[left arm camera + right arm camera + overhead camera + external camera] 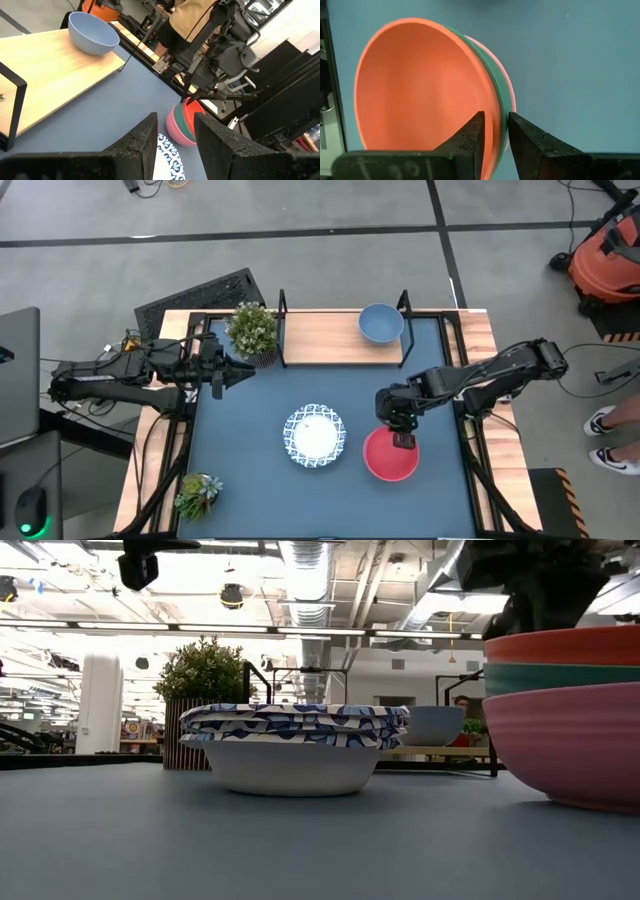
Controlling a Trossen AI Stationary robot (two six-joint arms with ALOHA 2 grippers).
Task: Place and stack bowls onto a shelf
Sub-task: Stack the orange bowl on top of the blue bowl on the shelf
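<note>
Orange bowl [420,90] tops a nested stack on the worktop [250,480]; right gripper [495,140] straddles its rim, slightly parted, and should close squarely before lifting toward the shelf [320,338].

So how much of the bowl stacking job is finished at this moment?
Done: one blue-grey round bowl stands on the light wooden shelf. In hand: the right gripper straddles the rim of the orange bowl nested on a green and a pink one; whether it grips is unclear. Left: that stack and the two stacked white, blue-patterned bowls on the table. The left gripper waits by the potted plant.
</note>
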